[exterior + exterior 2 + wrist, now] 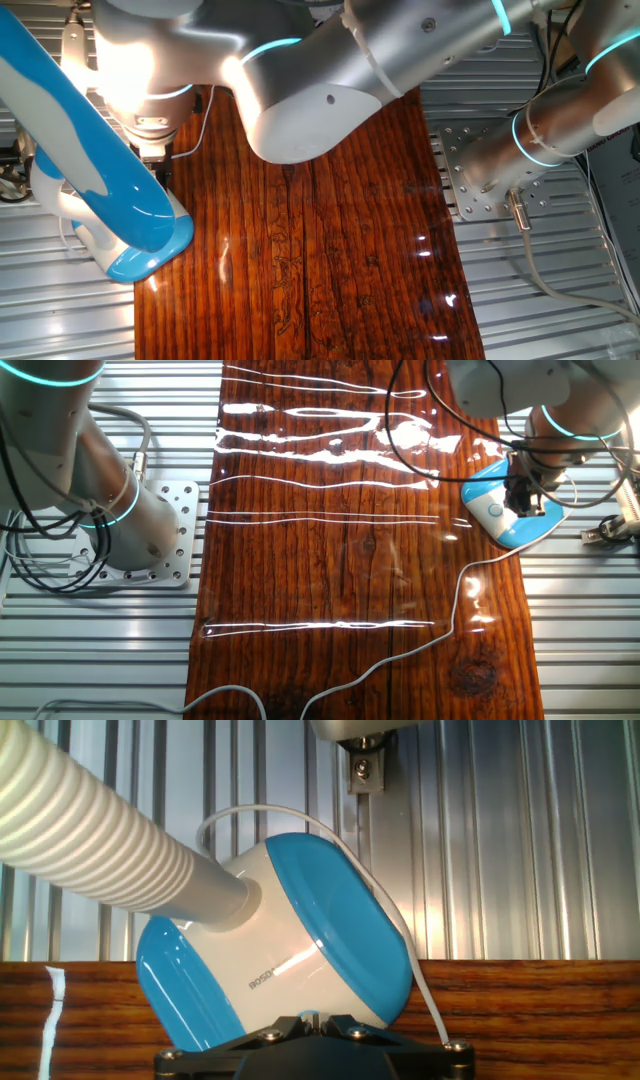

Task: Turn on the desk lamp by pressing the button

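Observation:
The desk lamp's blue-and-white base (500,520) sits at the wooden board's edge, with a round button (493,510) on its top. My gripper (522,495) hangs right over that base, beside the button. In the hand view the base (300,950) fills the middle, with its ribbed white neck (80,830) running up to the left. The black fingertips (300,1021) sit pressed together low against its near end; whether they touch the button is hidden. The lamp's long sky-blue head (90,150) slants across the left of one fixed view. Warm light glows on the arm casing (130,60) above it.
The thin white cord (455,605) trails from the base across the dark wooden board (340,560) to the near edge. Ribbed metal tabletop (560,300) lies on both sides. The arm's base plate (160,530) stands left of the board. A bracket (365,765) hangs beyond the lamp.

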You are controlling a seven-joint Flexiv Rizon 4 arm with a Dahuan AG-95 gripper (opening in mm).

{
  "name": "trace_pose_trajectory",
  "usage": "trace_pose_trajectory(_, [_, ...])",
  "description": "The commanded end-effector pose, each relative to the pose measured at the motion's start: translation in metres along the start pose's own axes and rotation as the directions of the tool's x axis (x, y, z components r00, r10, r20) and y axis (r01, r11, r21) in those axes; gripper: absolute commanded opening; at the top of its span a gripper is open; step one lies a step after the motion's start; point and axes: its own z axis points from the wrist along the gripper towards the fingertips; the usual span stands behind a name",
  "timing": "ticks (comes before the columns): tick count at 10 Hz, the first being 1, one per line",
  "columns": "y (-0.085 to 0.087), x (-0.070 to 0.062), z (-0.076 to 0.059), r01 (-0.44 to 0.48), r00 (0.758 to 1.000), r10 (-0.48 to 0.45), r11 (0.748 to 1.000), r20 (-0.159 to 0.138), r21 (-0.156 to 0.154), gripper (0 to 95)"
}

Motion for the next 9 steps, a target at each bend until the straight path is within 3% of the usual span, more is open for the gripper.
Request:
trace_pose_trajectory(1, [0.0002, -0.0008, -0.0004, 0.031, 1.0, -0.031, 0.999, -0.004, -0.01, 0.0])
trace_pose_trajectory(5, [0.0017, -0.0007, 0.0001, 0.049, 0.998, -0.051, 0.996, -0.036, -0.073, 0.0])
trace_pose_trajectory(6, [0.0016, -0.0001, 0.0002, 0.05, 0.997, -0.054, 0.996, -0.052, -0.075, 0.0])
trace_pose_trajectory(9, [0.0019, 0.0004, 0.0003, 0.082, 0.994, -0.087, 0.993, -0.059, -0.081, 0.0])
